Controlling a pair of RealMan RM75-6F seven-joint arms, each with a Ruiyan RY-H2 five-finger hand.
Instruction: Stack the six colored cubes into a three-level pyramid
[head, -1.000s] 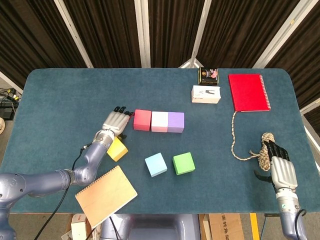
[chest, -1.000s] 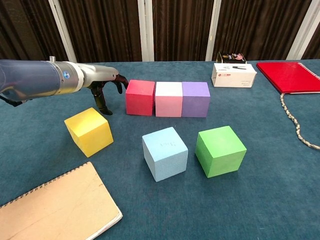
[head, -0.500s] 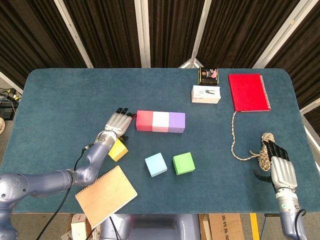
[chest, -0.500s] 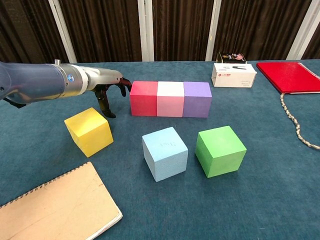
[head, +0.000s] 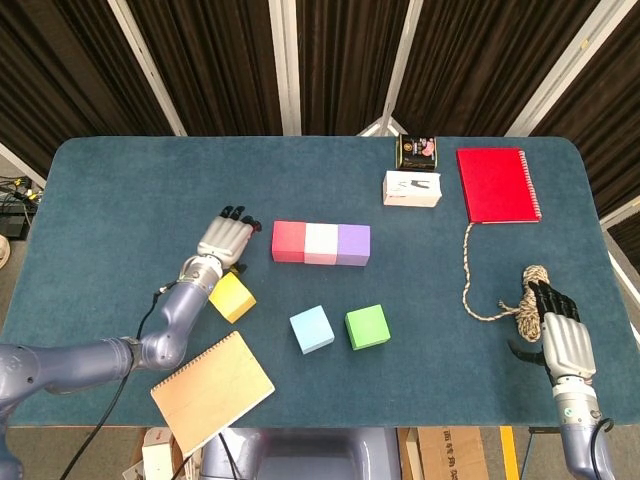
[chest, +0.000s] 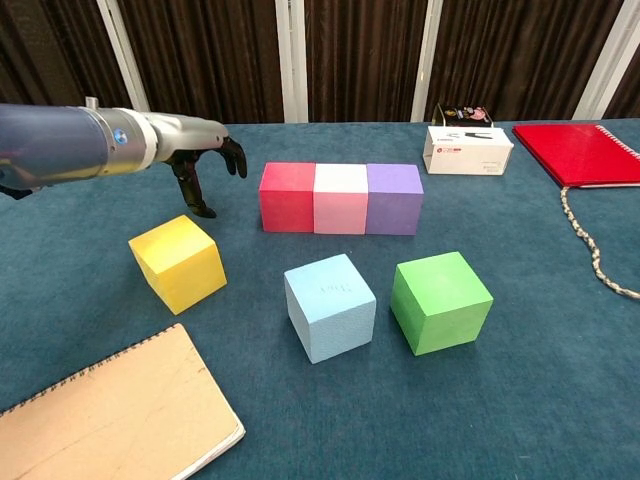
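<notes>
A red cube (head: 288, 241) (chest: 287, 197), a pink cube (head: 320, 243) (chest: 340, 198) and a purple cube (head: 353, 244) (chest: 393, 198) stand touching in a straight row. In front lie a yellow cube (head: 232, 297) (chest: 178, 262), a light blue cube (head: 312, 329) (chest: 329, 306) and a green cube (head: 367, 326) (chest: 440, 301), each apart. My left hand (head: 222, 240) (chest: 196, 160) hovers open, left of the red cube and clear of it, holding nothing. My right hand (head: 562, 335) hovers near the table's right front edge, fingers extended, holding nothing.
A tan spiral notebook (head: 212, 391) (chest: 110, 415) lies at the front left. A red notebook (head: 497, 184) (chest: 580, 152), a white box (head: 412, 188) (chest: 467, 150) and a dark tin (head: 417, 151) sit at the back right. A coiled rope (head: 505, 290) lies beside my right hand.
My left hand pushed the red cube right until the row closed up and straightened, then drew back left and away from it. My right hand has not moved.
</notes>
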